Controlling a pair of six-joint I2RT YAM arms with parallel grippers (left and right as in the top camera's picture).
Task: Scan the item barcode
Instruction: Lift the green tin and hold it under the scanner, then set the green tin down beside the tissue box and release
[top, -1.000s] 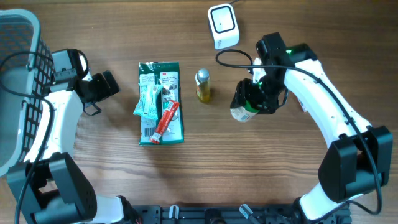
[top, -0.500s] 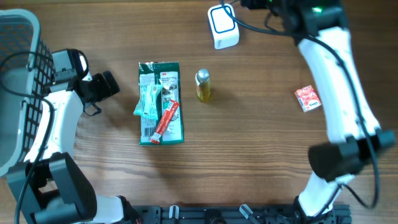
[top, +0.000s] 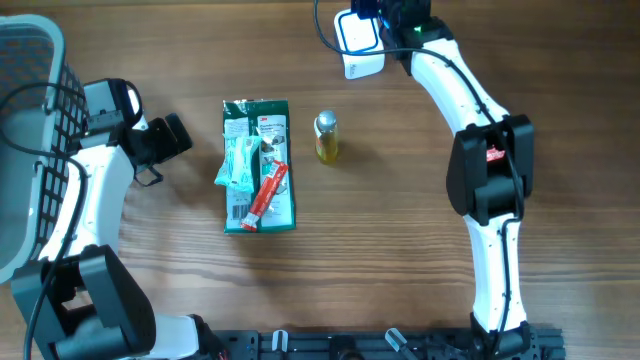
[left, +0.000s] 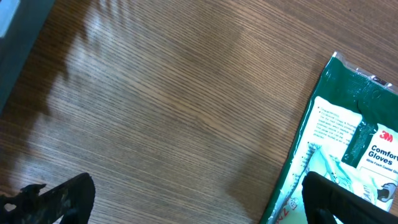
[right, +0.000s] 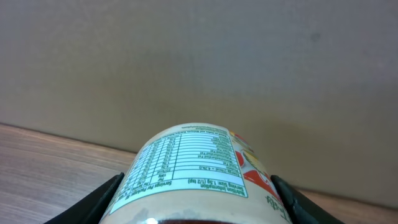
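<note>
Wood-grain bench (top: 400, 250) carries everything. R arm (top: 470, 100) stretches to the far edge, its end right beside the white scanner (top: 358, 40) at top centre. R fingers (right: 295, 205) grip a round bottle (right: 186, 168), one finger on each side. The R wrist cam shows its white nutrition label turned toward the lens, w/ red and yellow print at the right. Behind the bottle is a plain grey wall, plus a strip of bench at lower left. From overhead the bottle can't be made out, as it's lost among dark parts at the top edge, so I can't tell whether its barcode faces the scanner.

L fingers (left: 59, 196) stand wide apart w/ nothing btwn them, hovering over bare wood just left of a green glove pkt (top: 258, 165). L wrist cam catches the pkt's corner at right, "Comfort Gloves" legible. On the pkt lie a red tube (top: 268, 192), slanted, and a pale teal-and-white pack (top: 238, 160) overhanging its left edge. A small yellow flask (top: 326, 137) stands upright near the pkt's right side, apart from the scanner. A grey wire basket (top: 30, 120) fills the left edge, beside the L arm.
</note>
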